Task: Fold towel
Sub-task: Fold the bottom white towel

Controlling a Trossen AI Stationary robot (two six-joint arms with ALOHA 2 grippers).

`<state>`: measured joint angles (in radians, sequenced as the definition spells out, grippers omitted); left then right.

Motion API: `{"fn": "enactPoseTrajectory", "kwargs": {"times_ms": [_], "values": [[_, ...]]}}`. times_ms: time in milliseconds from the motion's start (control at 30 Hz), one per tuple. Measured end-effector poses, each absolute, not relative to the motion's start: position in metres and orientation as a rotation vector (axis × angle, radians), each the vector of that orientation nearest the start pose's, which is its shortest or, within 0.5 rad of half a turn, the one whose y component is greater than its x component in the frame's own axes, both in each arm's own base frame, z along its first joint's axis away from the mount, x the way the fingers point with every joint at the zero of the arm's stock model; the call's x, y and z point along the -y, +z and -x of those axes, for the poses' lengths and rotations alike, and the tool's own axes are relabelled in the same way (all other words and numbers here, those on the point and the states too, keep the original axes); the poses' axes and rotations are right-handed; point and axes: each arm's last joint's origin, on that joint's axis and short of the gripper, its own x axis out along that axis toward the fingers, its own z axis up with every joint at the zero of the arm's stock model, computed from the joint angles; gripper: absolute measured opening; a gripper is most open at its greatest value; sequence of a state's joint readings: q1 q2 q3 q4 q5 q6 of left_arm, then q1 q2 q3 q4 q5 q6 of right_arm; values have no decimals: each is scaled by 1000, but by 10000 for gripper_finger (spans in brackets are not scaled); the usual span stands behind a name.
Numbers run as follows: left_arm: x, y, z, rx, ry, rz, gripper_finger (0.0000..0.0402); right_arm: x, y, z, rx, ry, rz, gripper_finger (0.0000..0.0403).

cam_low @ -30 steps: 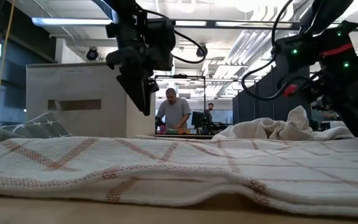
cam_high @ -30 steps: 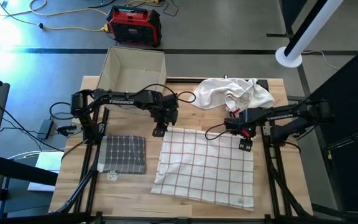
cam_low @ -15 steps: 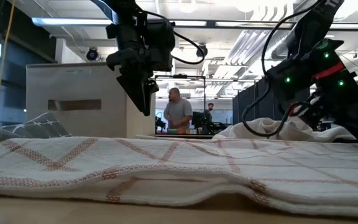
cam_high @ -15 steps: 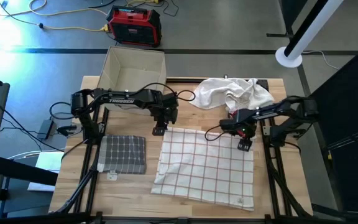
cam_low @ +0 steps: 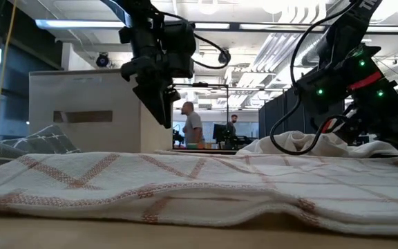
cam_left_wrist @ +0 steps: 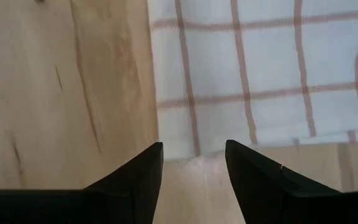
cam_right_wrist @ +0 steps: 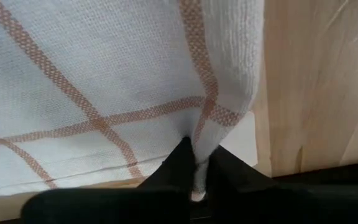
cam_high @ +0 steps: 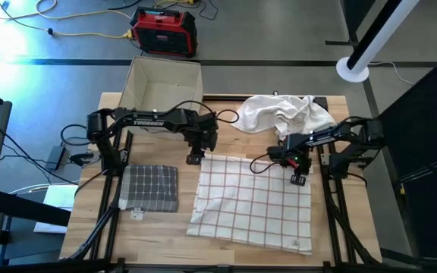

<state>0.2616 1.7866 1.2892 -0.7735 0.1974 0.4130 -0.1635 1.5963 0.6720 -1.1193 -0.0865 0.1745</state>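
A white towel with a red check point(cam_high: 253, 201) lies spread flat on the table. My right gripper point(cam_high: 298, 179) is down at the towel's far right corner and is shut on it. My left gripper point(cam_high: 194, 158) hangs open, raised above the towel's far left corner point(cam_left_wrist: 174, 146). In the left wrist view that corner lies between and below its fingers point(cam_left_wrist: 193, 152), untouched. My right gripper pinches the towel's far right corner point(cam_right_wrist: 199, 144) between its two fingers, coming from above and pointing down. The cloth puckers into a small ridge where the fingers point(cam_right_wrist: 173, 163) meet. The rest of the towel lies flat on the table.
A folded dark grey checked cloth point(cam_high: 152, 188) lies at the table's left. A heap of white towels point(cam_high: 285, 114) sits at the far right, and a cardboard box point(cam_high: 161, 83) stands beyond the far left edge. Bare wood shows along the near edge point(cam_high: 150, 243).
My right gripper has gone down onto the towel's far right corner and shut on it. The towel has slid slightly toward the table's right edge. My left gripper has stayed open above the far left corner.
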Motion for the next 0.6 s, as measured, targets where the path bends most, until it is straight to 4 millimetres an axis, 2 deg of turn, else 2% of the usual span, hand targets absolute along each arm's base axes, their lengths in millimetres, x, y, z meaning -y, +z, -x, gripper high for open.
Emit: {"fn": "enactPoseTrajectory", "kwargs": {"times_ms": [200, 467, 600], "values": [[-83, 200, -349, -1173, -177, -60, 196, 26, 122, -177, -2014, -217, -382, 10], [-83, 144, -358, -1358, -133, 69, 222, 26, 122, -177, -2011, -220, -388, 10], [-85, 134, -360, -1400, -51, 54, 211, 26, 122, -177, -2011, -219, -388, 10]]}}
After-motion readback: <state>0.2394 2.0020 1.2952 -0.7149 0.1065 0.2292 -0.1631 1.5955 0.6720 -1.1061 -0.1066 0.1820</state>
